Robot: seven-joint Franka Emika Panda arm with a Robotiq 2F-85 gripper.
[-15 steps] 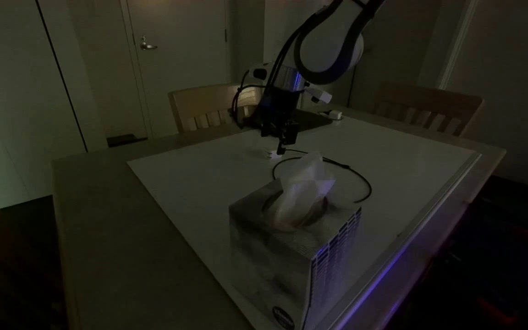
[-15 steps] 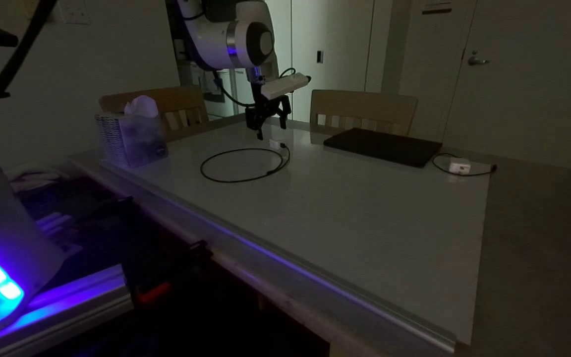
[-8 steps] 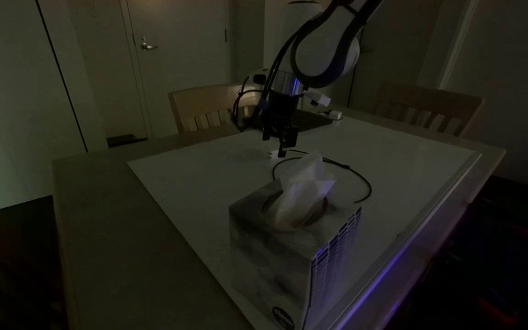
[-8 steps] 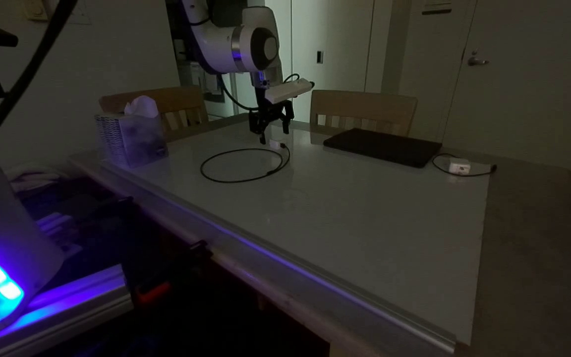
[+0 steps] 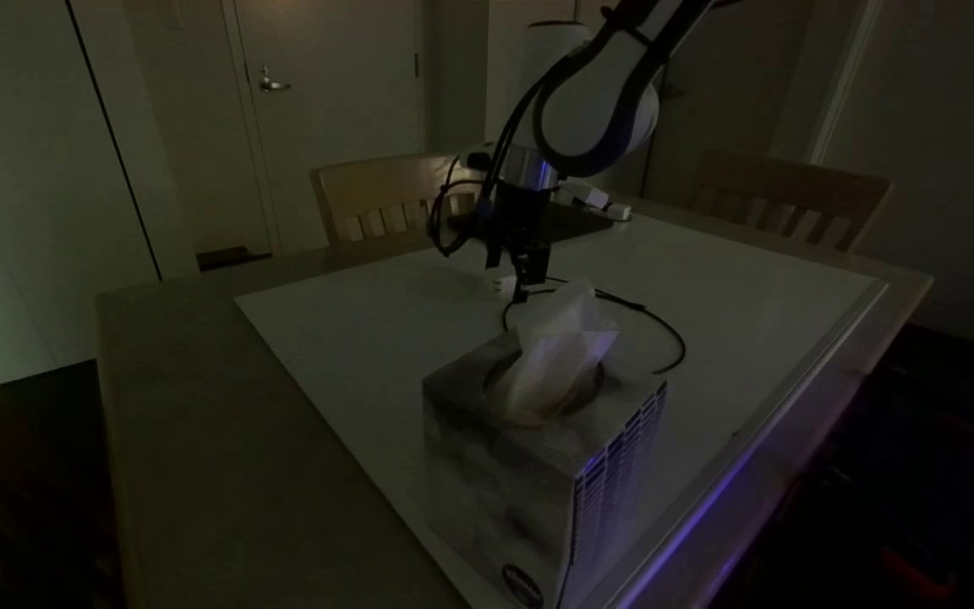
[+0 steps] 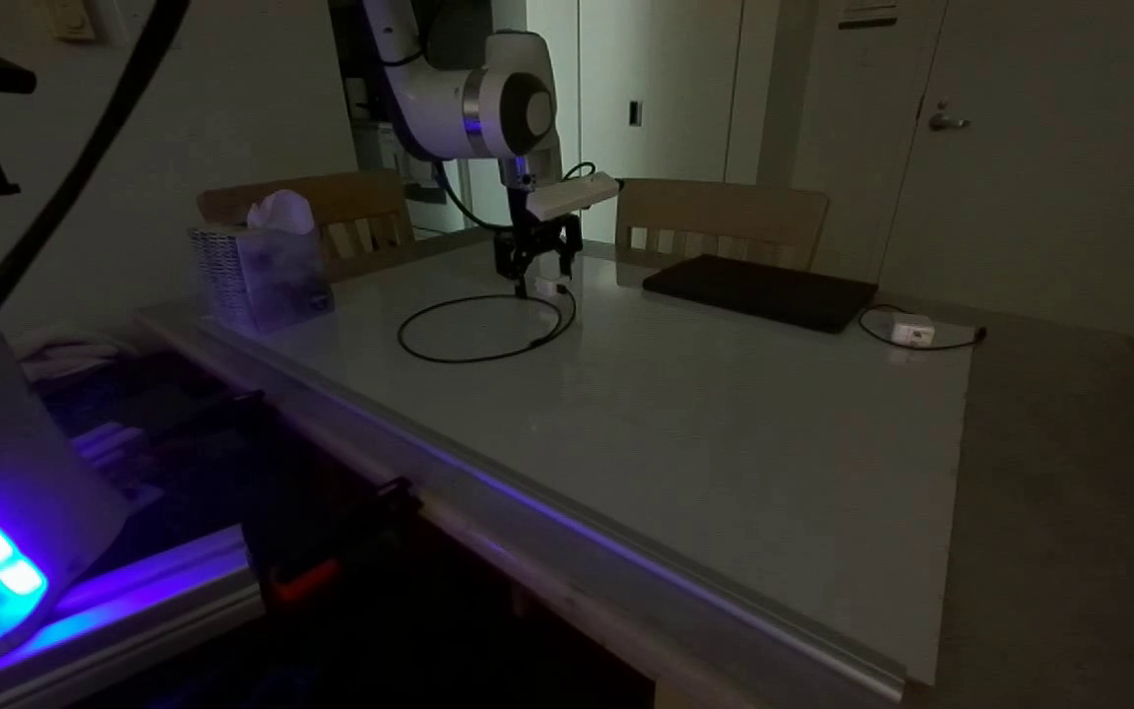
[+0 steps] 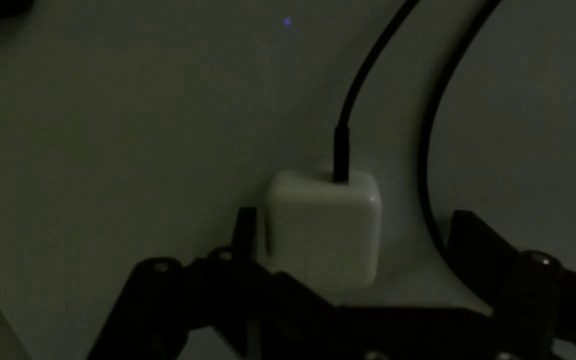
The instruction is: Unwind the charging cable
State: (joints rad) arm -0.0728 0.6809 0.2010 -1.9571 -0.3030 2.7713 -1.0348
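The black charging cable lies in a wide loop on the white board. It also shows in an exterior view, partly hidden by a tissue box. Its plug sits in a white charger block, which also shows in both exterior views. My gripper is open and low over the block, with one finger on each side of it. The right finger in the wrist view is farther off and overlaps a strand of the cable. The gripper also shows in both exterior views.
A tissue box stands on the board near the cable loop; it also shows in an exterior view. A flat dark slab like a laptop lies at the board's edge. Another white charger with a short cable lies beside it. Chairs surround the table.
My gripper has moved down toward the charger block, its fingers staying apart. The cable, block and other objects have not moved.
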